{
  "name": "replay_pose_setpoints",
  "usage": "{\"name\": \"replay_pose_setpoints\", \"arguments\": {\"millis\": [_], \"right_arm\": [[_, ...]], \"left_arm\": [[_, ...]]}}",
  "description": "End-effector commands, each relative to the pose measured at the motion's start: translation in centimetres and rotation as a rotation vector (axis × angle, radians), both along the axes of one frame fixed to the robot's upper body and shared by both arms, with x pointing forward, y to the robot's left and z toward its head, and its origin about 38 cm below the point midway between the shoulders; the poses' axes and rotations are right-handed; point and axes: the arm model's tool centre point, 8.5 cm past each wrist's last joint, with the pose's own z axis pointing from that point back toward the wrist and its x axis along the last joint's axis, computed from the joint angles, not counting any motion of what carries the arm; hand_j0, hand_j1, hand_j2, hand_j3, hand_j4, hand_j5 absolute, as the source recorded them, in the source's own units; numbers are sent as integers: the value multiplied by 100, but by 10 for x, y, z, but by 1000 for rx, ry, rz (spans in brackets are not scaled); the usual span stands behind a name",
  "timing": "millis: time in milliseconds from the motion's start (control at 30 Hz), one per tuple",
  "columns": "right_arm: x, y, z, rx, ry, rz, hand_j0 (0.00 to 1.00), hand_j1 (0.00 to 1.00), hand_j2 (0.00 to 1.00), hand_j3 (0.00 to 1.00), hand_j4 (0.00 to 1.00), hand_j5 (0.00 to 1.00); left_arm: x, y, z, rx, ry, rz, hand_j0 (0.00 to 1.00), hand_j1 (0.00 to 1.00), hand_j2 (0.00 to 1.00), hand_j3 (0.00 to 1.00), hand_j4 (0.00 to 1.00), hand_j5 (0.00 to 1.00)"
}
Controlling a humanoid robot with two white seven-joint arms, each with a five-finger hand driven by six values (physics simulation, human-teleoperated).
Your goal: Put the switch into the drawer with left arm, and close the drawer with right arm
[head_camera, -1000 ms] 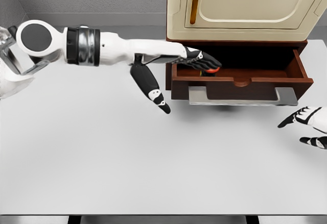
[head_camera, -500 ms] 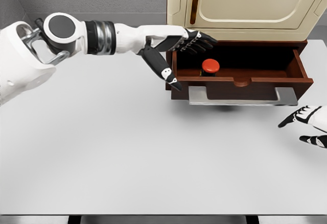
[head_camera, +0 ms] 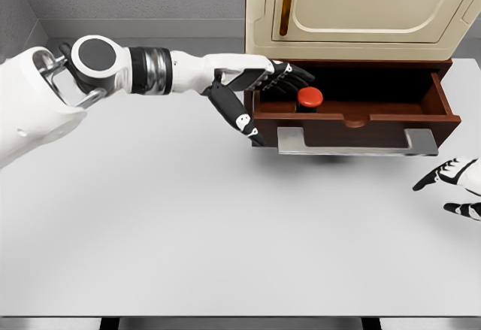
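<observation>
The switch (head_camera: 309, 98), a red round button on a dark base, sits inside the open brown drawer (head_camera: 353, 120) near its left end. My left hand (head_camera: 270, 82) hovers at the drawer's left wall, fingers spread and holding nothing, its fingertips just left of the switch. Its thumb (head_camera: 234, 114) hangs down outside the drawer's left front corner. My right hand (head_camera: 455, 187) lies open at the right edge of the table, below and right of the drawer.
The drawer juts from a cream cabinet (head_camera: 361, 10) at the back and carries a grey handle plate (head_camera: 357, 142) on its front. The white table (head_camera: 188, 225) spreads below.
One second ago my left hand covered the switch inside the drawer. It has since let go and pulled back left; the switch stays in the drawer. The right hand shifted slightly right.
</observation>
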Motion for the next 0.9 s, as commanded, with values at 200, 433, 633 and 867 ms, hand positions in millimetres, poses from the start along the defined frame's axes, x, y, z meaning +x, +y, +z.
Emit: {"name": "replay_pose_setpoints", "arguments": {"millis": [200, 433, 633, 867], "right_arm": [[-5, -10, 6, 7, -17, -39, 68, 68, 68, 68, 68, 68], [-5, -12, 8, 13, -29, -49, 68, 68, 68, 68, 68, 68], [-4, -13, 10, 10, -34, -48, 68, 68, 68, 68, 68, 68], [-4, -13, 12, 5, -35, -46, 68, 68, 68, 68, 68, 68]], "left_arm": [[1, -6, -6, -7, 17, -2, 100, 100, 100, 100, 100, 100], [1, -13, -6, -20, 19, -16, 100, 100, 100, 100, 100, 100], [-3, -25, -3, -31, 20, -47, 100, 100, 100, 100, 100, 100], [-36, -5, 30, -107, -72, -211, 100, 100, 100, 100, 100, 100]]}}
